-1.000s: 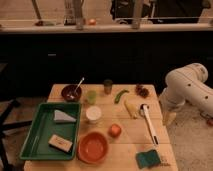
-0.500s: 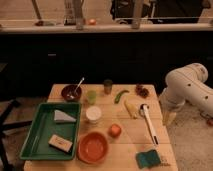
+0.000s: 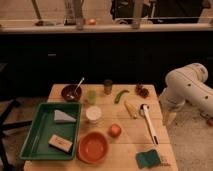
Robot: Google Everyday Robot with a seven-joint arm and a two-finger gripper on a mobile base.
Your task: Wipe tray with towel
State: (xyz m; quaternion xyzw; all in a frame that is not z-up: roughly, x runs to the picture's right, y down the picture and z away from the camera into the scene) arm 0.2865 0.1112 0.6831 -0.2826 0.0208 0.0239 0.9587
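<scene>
The green tray lies on the left front of the wooden table. The pale folded towel rests inside it near the far end. A tan block lies inside the tray near the front. My white arm stands off the table's right side. The gripper hangs high beside the table's right edge, far from the tray and towel, with nothing seen in it.
On the table are an orange bowl, a teal sponge, a white long-handled tool, a red fruit, a white cup, a green cup, a dark bowl with spoon, a banana and a green pepper.
</scene>
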